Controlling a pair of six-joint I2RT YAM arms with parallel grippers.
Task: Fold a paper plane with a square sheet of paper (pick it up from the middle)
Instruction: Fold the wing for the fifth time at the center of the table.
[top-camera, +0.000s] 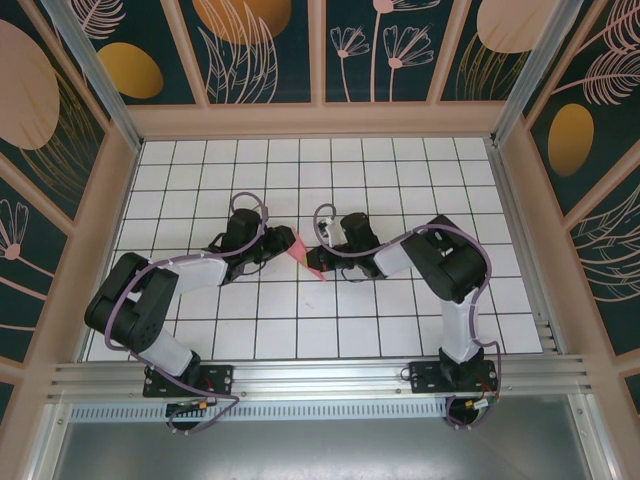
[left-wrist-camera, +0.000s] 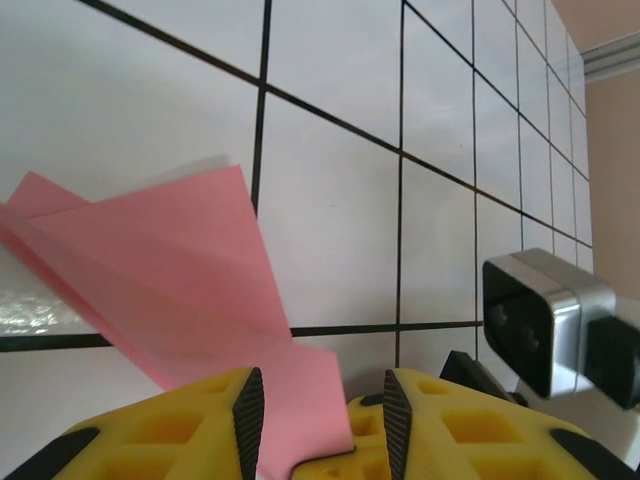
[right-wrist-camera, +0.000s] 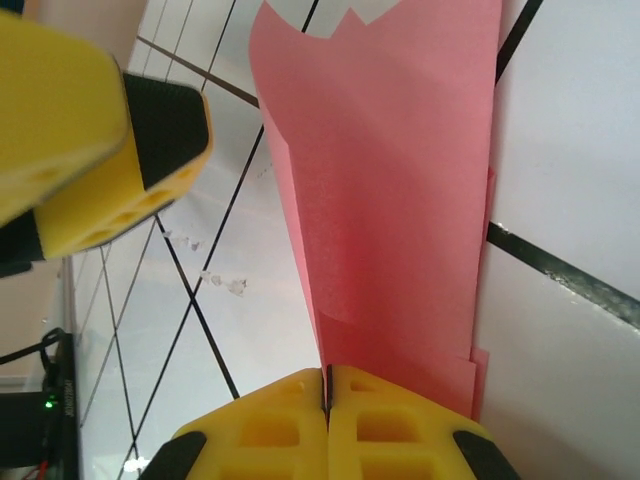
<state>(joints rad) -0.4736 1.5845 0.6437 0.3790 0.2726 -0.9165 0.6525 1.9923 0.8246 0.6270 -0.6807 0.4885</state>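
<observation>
Two robot arms meet at the middle of the white-tiled counter (top-camera: 400, 180), where a partly folded sheet of paper (top-camera: 308, 258) sits between their tips. From above we see the salmon-pink sheet as a small wedge, its narrow end pointing toward the near edge, with the left hand (top-camera: 281, 245) just to its left and the right hand (top-camera: 323, 252) just to its right. The right wrist camera shows the right hand (right-wrist-camera: 327, 395) with its yellow fingers (right-wrist-camera: 390, 430) pressed flat together and the paper's lengthwise crease pinched into the seam between them. From that grip the paper (right-wrist-camera: 400, 200) runs away as a tall, plain strip, its far edge notched into small peaks, and stepped layers show along its right side. The left wrist camera shows the left hand (left-wrist-camera: 318, 425) standing narrowly apart, black pads facing each other, with a corner flap of the paper (left-wrist-camera: 170, 280) lying loose in the gap rather than squeezed. In that view we make out several overlapping layers folded on the diagonal, tapering to a point at the left and held above the tiles across a black grid line. The paper is unmarked and matte, its creases showing as slightly darker bands. The right wrist's silver-and-black camera block (left-wrist-camera: 550, 320) sits close by at the right.
</observation>
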